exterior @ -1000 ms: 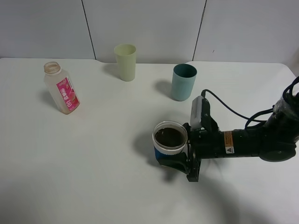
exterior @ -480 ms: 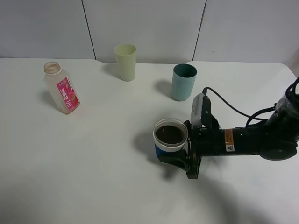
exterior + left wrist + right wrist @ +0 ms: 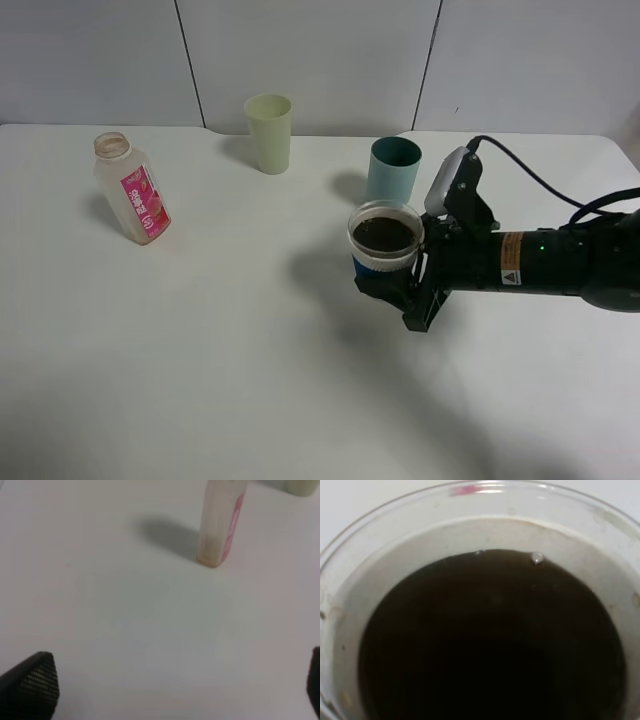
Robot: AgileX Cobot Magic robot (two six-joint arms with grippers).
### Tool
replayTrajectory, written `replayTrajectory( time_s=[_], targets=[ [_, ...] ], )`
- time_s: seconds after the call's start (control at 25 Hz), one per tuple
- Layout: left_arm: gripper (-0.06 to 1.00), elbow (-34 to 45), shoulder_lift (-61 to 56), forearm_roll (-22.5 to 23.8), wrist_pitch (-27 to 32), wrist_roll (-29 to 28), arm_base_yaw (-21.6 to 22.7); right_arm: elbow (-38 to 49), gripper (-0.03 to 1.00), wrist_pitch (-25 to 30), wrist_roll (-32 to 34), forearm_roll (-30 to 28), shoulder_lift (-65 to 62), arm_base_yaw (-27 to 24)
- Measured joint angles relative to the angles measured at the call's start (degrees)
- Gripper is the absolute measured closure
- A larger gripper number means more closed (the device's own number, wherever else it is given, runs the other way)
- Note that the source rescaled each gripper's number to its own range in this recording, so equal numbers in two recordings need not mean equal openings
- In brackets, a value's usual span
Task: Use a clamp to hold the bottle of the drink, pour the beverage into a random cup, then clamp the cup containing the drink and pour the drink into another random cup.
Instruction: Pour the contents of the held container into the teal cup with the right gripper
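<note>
Right pincer [image 3: 388, 280] clamps filled cup [image 3: 383, 252], dark drink [image 3: 385, 233] inside, near teal cup [image 3: 393, 170].

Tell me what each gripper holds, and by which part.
The right gripper clamps the drink-filled cup around its lower, blue-banded side. The left gripper is open and holds nothing.

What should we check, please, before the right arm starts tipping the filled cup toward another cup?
1. Grip: right tool shut around the filled cup at its blue base: ok.
2. Filled cup upright, dark drink below the rim: ok.
3. Teal cup upright, close behind the filled cup: ok.
4. Teal cup empty: cannot tell from this angle.
5. Left tool open, holding nothing, over by the bottle, away from the pour: ok.
</note>
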Motion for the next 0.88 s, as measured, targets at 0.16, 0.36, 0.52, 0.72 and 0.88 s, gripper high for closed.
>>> replayTrajectory(
  time_s=[0.16,0.36,0.52,0.72,0.88],
  targets=[
    [-0.06,0.0,0.0,0.0,0.0,0.0,0.0,0.1,0.96,1.1,2.0,0.6,-4.8,0.0],
    [-0.06,0.0,0.0,0.0,0.0,0.0,0.0,0.1,0.96,3.3,5.5,3.6,-10.6,0.0],
    [-0.06,0.0,0.0,0.0,0.0,0.0,0.0,0.2,0.96,7.0,6.9,6.4,-14.6,0.0],
    [-0.06,0.0,0.0,0.0,0.0,0.0,0.0,0.2,0.96,12.2,8.2,13.3,-18.1,0.0],
    [-0.06,0.0,0.0,0.0,0.0,0.0,0.0,0.2,0.96,14.8,8.3,16.6,-20.4,-2.2]
  ],
)
